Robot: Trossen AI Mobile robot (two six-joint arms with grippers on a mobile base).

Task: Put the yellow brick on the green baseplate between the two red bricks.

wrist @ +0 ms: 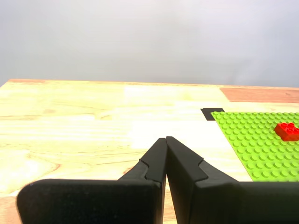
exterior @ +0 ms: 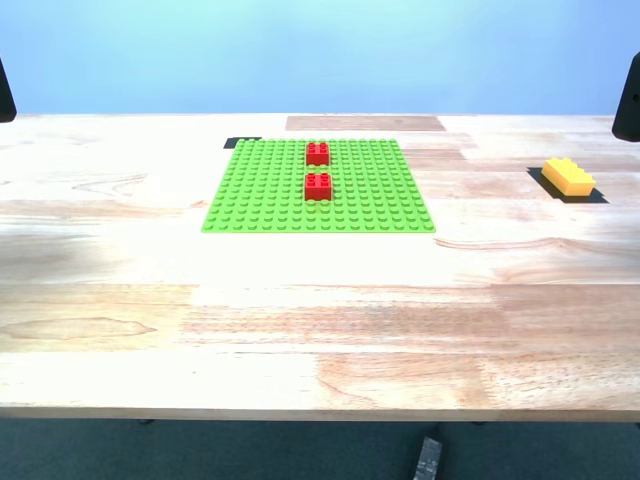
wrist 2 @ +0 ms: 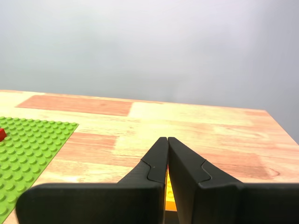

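Exterior view: yellow brick (exterior: 568, 177) lies on table (exterior: 320, 320), exterior view's right, well apart from green baseplate (exterior: 260, 200). Rigid, light, smooth plastic; pinch long flat sides. My first gripper (wrist: 166, 139), my second gripper (wrist 2: 167, 139): jaws closed, empty.

Two red bricks (exterior: 318, 153) (exterior: 318, 186); one yellow brick (exterior: 568, 177); one green baseplate (exterior: 260, 190).

We are in a plain test room, like a lab, set up for trying things out. A big wooden table (exterior: 300, 300) stands before a bare blue wall (exterior: 320, 50), with toy bricks and a green baseplate (exterior: 260, 200) on it. Past the tips of our first gripper (wrist: 166, 140) there is bare tabletop and blank wall, with the green baseplate off to the right.
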